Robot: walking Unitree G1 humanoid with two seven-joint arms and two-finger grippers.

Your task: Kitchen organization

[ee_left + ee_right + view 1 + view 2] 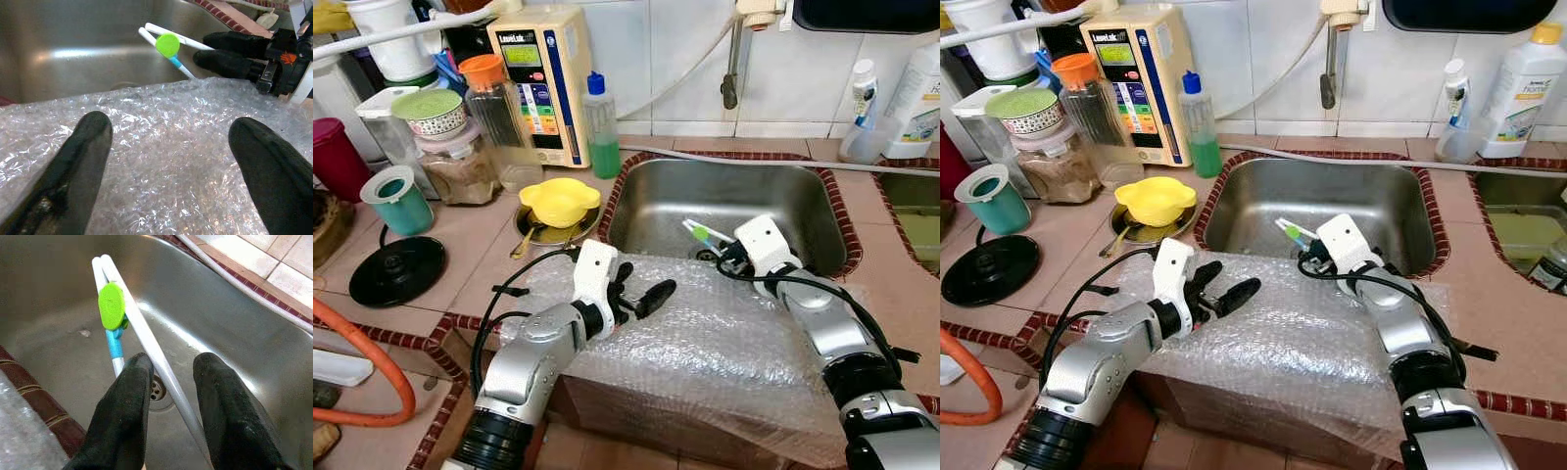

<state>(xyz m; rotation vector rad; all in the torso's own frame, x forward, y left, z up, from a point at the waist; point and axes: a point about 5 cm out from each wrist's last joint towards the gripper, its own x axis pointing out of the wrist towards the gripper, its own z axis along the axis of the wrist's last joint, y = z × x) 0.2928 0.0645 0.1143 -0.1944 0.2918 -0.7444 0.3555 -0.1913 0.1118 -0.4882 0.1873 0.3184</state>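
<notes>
**Operator:** Where are your two tools?

**Robot:** Your right tool (pixel 168 396) is out over the front edge of the stainless sink (pixel 773 191), its fingers open around a pair of white sticks (pixel 146 340), chopsticks or straws by the look of them. A blue-stemmed piece with a round green cap (pixel 112 305) lies against them. The bundle pokes out above the sink basin, with the drain (pixel 157 390) below it.

**Operator:** And the left?

**Robot:** Your left tool (pixel 171 161) hovers over the sheet of bubble wrap (pixel 705 333) that drapes the counter's (pixel 460 240) front edge before the sink. Its fingers stand wide apart and hold nothing.

**Operator:** What else sits on the counter?

**Robot:** To your left of the sink, a yellow bowl (pixel 559 199) rests on a metal plate with a spoon (pixel 524 242) beside it. Behind stand a green dish-soap bottle (pixel 600 127), a glass jar with an orange lid (pixel 499 122) and a water ionizer unit (pixel 540 78). Further left, you see a teal cup (pixel 399 200) and a black lid (pixel 397 269). White bottles (pixel 1518 93) stand on the far right by the wall.
</notes>
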